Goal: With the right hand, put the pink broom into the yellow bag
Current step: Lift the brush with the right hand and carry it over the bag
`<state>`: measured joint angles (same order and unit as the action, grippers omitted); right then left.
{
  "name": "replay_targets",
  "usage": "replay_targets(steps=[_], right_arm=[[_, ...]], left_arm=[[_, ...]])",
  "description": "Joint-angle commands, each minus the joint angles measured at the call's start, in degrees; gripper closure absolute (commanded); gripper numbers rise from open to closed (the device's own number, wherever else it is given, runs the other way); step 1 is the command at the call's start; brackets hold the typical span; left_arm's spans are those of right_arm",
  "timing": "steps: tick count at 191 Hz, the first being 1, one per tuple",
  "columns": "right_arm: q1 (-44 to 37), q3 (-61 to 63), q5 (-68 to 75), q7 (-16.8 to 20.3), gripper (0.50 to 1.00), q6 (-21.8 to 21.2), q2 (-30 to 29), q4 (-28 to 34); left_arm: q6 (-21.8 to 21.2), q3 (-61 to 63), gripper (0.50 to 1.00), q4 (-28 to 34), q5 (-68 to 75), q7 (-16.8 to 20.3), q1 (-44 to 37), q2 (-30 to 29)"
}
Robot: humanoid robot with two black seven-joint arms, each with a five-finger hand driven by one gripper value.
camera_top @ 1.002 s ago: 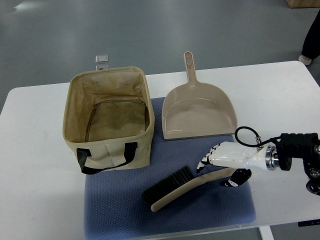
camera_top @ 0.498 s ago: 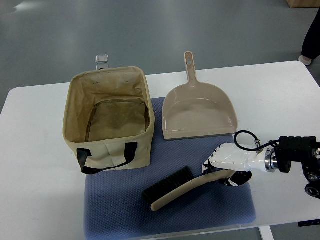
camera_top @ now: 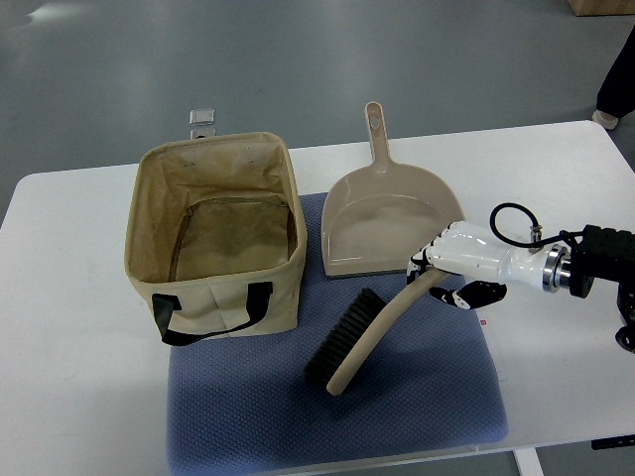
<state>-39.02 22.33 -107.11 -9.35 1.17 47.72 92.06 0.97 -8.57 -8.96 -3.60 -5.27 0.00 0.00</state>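
Top-down view of a white table [camera_top: 89, 327] with a blue mat [camera_top: 417, 407] at centre. On the mat's left, an open tan fabric bag [camera_top: 213, 233], upright, black strap on its near face, nothing visible inside. To the bag's right, a beige dustpan [camera_top: 392, 228], handle pointing away, lying partly on the mat and partly on the bare table.

Right hand [camera_top: 451, 268], white with dark joints, entering from the right edge, fingers curled around the handle end of the brush [camera_top: 367, 332]. Brush beige rather than pink, with dark bristles; handle end gripped just in front of the dustpan's lip, head slanting down-left over the mat, apparently raised though the far tip may touch the mat. Bag well apart to the left. No left hand in view.

Likely handling: light, rigid plastic body, smooth and a little slippery, soft bristles that give under pressure. Held at the far end of the handle, so the head acts as a lever and may swing or twist in the grasp; a firm wrap needed. Bag walls soft, liable to fold if knocked by the brush; entry best from above, bristle end first.
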Motion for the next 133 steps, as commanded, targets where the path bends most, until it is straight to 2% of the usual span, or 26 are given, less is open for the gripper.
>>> replay_targets(steps=[1, 32, 75, 104, 133], right_arm=[[-1.5, 3.1, 0.9, -0.2, 1.000, 1.0, 1.6, -1.1], [-6.9, 5.7, 4.2, -1.1, 1.000, 1.4, 4.0, -5.5], [-17.2, 5.6, 5.2, -2.2, 1.000, 1.0, 3.8, -13.3], [-23.2, 5.2, 5.2, -1.7, 1.000, 0.5, 1.9, -15.8], [-28.2, 4.7, 4.3, -1.2, 1.000, -0.3, -4.0, -17.0]], left_arm=[[0.0, 0.0, 0.500, 0.0, 0.0, 0.0, 0.0, 0.0], [0.0, 0.0, 0.500, 0.0, 0.0, 0.0, 0.0, 0.0], [0.0, 0.0, 0.500, 0.0, 0.0, 0.0, 0.0, 0.0], [0.0, 0.0, 0.500, 0.0, 0.0, 0.0, 0.0, 0.0], [0.0, 0.0, 0.500, 0.0, 0.0, 0.0, 0.0, 0.0]])
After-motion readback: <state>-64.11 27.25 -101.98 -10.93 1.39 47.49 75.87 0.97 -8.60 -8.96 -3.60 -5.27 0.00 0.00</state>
